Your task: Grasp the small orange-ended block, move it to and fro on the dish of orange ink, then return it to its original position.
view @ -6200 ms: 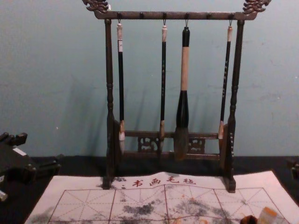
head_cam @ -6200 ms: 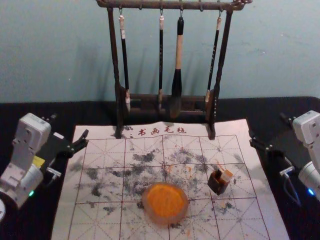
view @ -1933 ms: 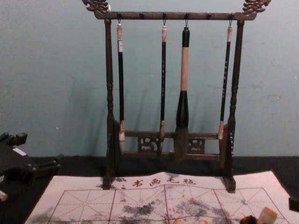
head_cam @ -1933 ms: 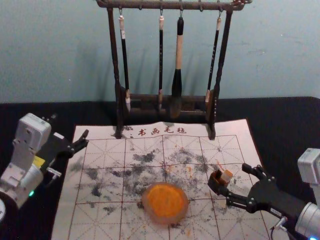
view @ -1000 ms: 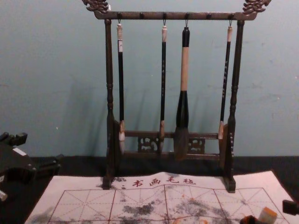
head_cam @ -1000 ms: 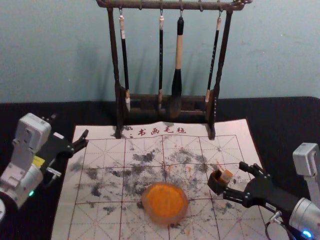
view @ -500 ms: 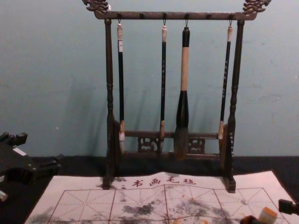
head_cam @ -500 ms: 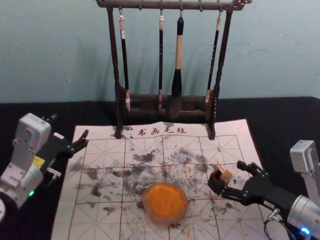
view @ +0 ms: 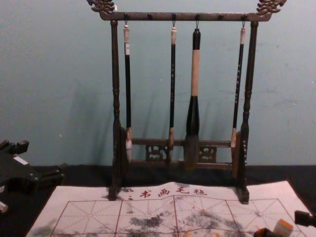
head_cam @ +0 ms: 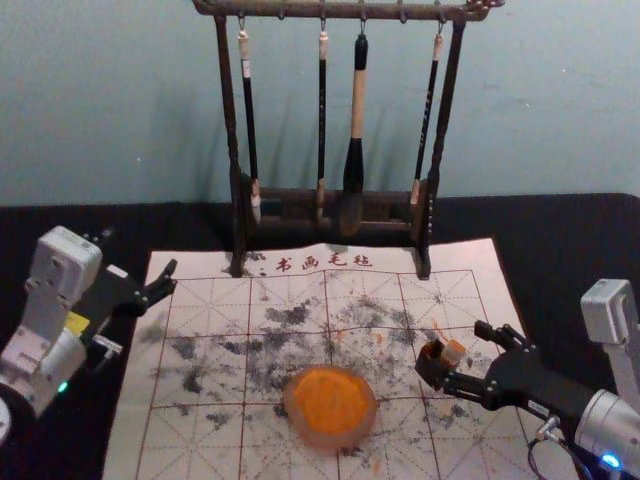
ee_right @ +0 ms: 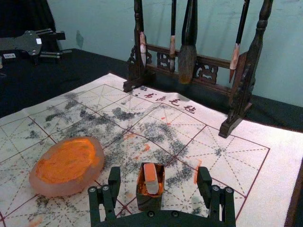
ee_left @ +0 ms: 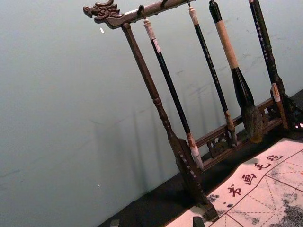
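Wide open, nothing gripped, at the right end effector [head_cam: 455, 348]. Just brought in from the mat's [head_cam: 470, 262] right side to the box [ee_right: 150, 202]; approach nearly finished, by the look of it, with grasp and inking to come. Between the fingers, slightly ahead, see the block [ee_right: 150, 176], leaning in the box, orange end up. Farther left, apart, find the dish [ee_right: 45, 188]. Parked open by the mat's left edge: left end effector [head_cam: 140, 251].
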You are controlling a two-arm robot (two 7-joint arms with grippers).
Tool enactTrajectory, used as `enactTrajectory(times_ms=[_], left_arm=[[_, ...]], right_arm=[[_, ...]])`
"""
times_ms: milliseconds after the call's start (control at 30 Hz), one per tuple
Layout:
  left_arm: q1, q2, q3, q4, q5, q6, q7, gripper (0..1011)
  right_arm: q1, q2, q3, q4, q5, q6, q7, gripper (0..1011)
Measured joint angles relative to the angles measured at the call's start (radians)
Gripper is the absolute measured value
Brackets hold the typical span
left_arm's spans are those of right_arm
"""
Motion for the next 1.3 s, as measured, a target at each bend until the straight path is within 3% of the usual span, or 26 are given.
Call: enactTrajectory(times_ms=[233,500,833,867,933,1067,1200,1300], left_arm=[[0.0,0.0,0.0,0.0,0.0,0.0,0.0,1001],[0.0,0.0,0.0,0.0,0.0,0.0,0.0,1001],[0.0,0.0,0.0,0.0,0.0,0.0,0.0,1001],[0.0,0.0,0.0,0.0,0.0,0.0,0.0,1001],[0.0,0.0,0.0,0.0,0.0,0.0,0.0,1001],[0.0,0.0,0.0,0.0,0.0,0.0,0.0,1001],[0.0,0.0,0.0,0.0,0.0,0.0,0.0,1002],[0.0,0.0,0.0,0.0,0.0,0.0,0.0,1001]], right_arm=[[0.0,0.0,-0.001,0.0,0.0,-0.001,0.0,994],[0.0,0.001,-0.001,0.0,-0.001,-0.001,-0.001,836],[0.0,0.001,-0.001,0.0,-0.001,-0.002,-0.001,477],[0.0,0.001,-0.001,0.0,-0.001,-0.002,-0.001,477],[0.0,0.001,-0.001,0.0,-0.001,-0.002,-0.001,374],[0.0,0.001,-0.001,0.0,-0.001,-0.002,-0.001,303],[0.0,0.001,-0.001,0.0,-0.001,-0.002,-0.001,137],[0.0,0.001,-0.001,0.0,-0.001,-0.002,-0.001,92]])
